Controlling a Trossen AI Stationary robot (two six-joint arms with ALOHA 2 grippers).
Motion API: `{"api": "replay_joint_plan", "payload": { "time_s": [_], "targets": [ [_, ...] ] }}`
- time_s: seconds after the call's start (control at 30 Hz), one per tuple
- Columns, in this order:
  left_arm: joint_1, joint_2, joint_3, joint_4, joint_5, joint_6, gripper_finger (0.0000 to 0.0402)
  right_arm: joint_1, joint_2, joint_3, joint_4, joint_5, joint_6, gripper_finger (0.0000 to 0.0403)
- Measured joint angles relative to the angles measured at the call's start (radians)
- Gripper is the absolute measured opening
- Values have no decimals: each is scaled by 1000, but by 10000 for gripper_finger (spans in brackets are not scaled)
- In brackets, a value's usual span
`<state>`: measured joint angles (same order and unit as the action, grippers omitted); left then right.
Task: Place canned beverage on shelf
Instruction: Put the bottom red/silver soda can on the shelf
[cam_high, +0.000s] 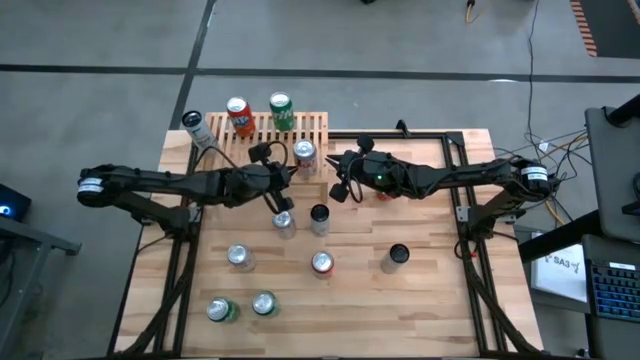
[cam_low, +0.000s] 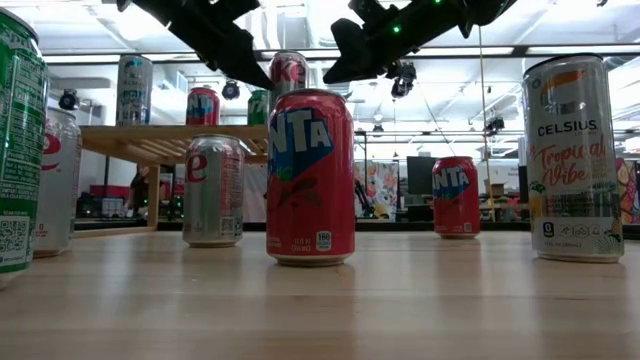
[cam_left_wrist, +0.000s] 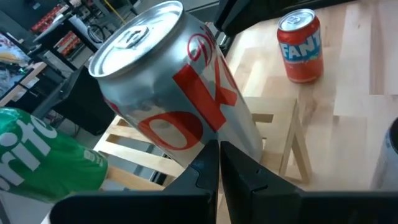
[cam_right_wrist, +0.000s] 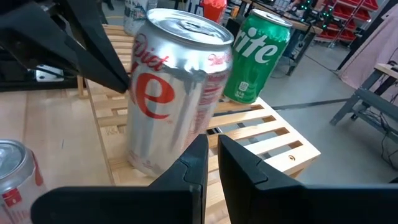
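A silver Diet Coke can (cam_high: 305, 155) stands on the near right corner of the light-wood slatted shelf (cam_high: 315, 125) at the table's far edge. It is sharp in the right wrist view (cam_right_wrist: 177, 87). My left gripper (cam_high: 291, 172) is shut at the can's near-left side. My right gripper (cam_high: 334, 159) is shut at its right side, so the can sits between the two. Farther left on the shelf stand a green Sprite can (cam_high: 282, 110), an orange Fanta can (cam_high: 240, 115) and a white can (cam_high: 193, 125). My left gripper sets its shut fingertips (cam_right_wrist: 118, 76) against the can's side wall (cam_right_wrist: 133, 81), in its upper half. It comes from the table's left, slanting down. The can's base rests on the slats (cam_right_wrist: 146, 167). My right gripper lays its shut fingertips (cam_right_wrist: 198, 144) against the can's side wall high up. It comes from the table's right, nearly level. I cannot tell from these views whether the can stands fully upright.
Loose cans stand on the table nearer than the shelf: silver (cam_high: 284, 222), dark-topped (cam_high: 319, 217), silver (cam_high: 238, 257), red (cam_high: 322, 263), dark (cam_high: 396, 256), green (cam_high: 222, 310), and another (cam_high: 264, 303). A red Fanta can (cam_low: 310, 175) fills the low view's middle.
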<state>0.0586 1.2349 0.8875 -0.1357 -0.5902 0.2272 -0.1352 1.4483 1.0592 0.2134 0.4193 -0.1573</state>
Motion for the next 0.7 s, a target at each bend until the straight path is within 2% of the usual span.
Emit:
{"api": "replay_joint_plan", "payload": {
  "time_s": [0.27, 0.4, 0.53, 0.7],
  "targets": [
    [20, 36, 0, 30, -6, 1, 0, 0, 0, 0, -1, 0, 0, 27],
    [20, 31, 0, 13, -58, 0, 0, 0, 0, 0, -14, -10, 0, 27],
    [20, 15, 0, -28, -92, -2, 0, 0, -1, 0, -73, -101, -1, 27],
    [16, -11, 0, -61, -82, -20, 0, 0, -5, 0, -150, -251, -20, 27]
  ]
}}
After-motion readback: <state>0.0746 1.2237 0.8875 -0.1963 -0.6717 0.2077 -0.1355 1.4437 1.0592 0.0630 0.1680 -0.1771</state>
